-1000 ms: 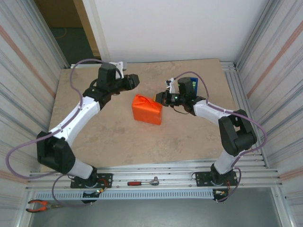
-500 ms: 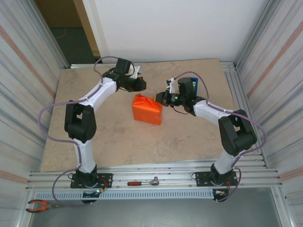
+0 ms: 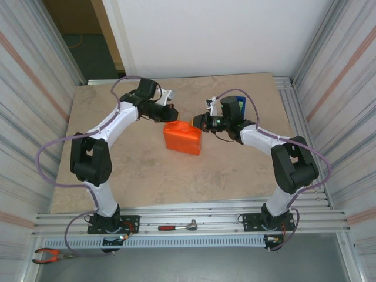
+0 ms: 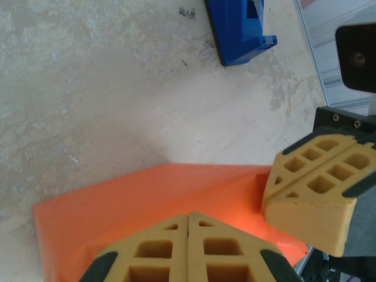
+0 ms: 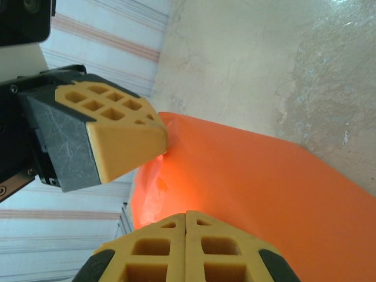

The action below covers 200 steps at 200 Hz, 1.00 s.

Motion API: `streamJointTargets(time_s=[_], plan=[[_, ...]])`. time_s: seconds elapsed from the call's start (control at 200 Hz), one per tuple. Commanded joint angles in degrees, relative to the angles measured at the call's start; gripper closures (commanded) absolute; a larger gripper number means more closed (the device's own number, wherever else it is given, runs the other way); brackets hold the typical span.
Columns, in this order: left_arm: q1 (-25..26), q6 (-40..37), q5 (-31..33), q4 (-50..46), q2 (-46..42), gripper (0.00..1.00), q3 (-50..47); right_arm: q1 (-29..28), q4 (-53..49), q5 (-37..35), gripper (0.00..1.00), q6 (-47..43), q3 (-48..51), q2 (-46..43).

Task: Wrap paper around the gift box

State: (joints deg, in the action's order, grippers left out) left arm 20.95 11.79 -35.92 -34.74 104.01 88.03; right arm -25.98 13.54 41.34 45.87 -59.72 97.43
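The orange paper (image 3: 183, 138) stands folded into a boxy parcel mid-table, and the gift box is hidden inside it. My left gripper (image 3: 173, 113) is shut, its tips right at the parcel's far left top corner. In the left wrist view its closed tips (image 4: 188, 216) sit over the paper (image 4: 147, 200), nothing between them. My right gripper (image 3: 198, 122) is shut at the parcel's far right top edge. Seen from the right wrist, its closed tips (image 5: 186, 213) rest by the paper (image 5: 264, 182), and the left fingers (image 5: 123, 141) touch the opposite corner.
A blue tape dispenser (image 3: 239, 103) stands behind the right arm, also in the left wrist view as a blue dispenser (image 4: 241, 26). A red-handled ratchet (image 3: 176, 226) lies on the front rail, pliers (image 3: 50, 254) at the bottom left. Corrugated walls close both sides.
The left arm swung from the back left down to the parcel's far corner and its gripper closed. The raised paper peak there now lies flatter. The right arm has not moved.
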Motion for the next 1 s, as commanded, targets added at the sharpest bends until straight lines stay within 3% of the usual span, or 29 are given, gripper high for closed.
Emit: streamJointTargets(time_s=[0.0,0.281,0.516,0.997], plan=[[-0.2,-1.8,-2.7,-2.2,-2.3,0.96,-1.1,-1.4,-12.8,-2.7,1.00,-1.3,4.2,3.9],[0.0,-3.5,-3.5,-4.4,-1.8,0.97,-2.0,-1.1,-13.2,-2.8,1.00,-1.2,3.7,3.7],[1.3,-3.8,-0.5,-3.4,-4.2,0.98,-6.3,-1.0,-15.4,-2.1,1.00,-2.2,0.4,4.6],[4.9,10.5,6.3,14.6,-11.1,1.00,-21.6,-2.5,-25.5,-2.5,1.00,-5.5,-14.3,-0.6]])
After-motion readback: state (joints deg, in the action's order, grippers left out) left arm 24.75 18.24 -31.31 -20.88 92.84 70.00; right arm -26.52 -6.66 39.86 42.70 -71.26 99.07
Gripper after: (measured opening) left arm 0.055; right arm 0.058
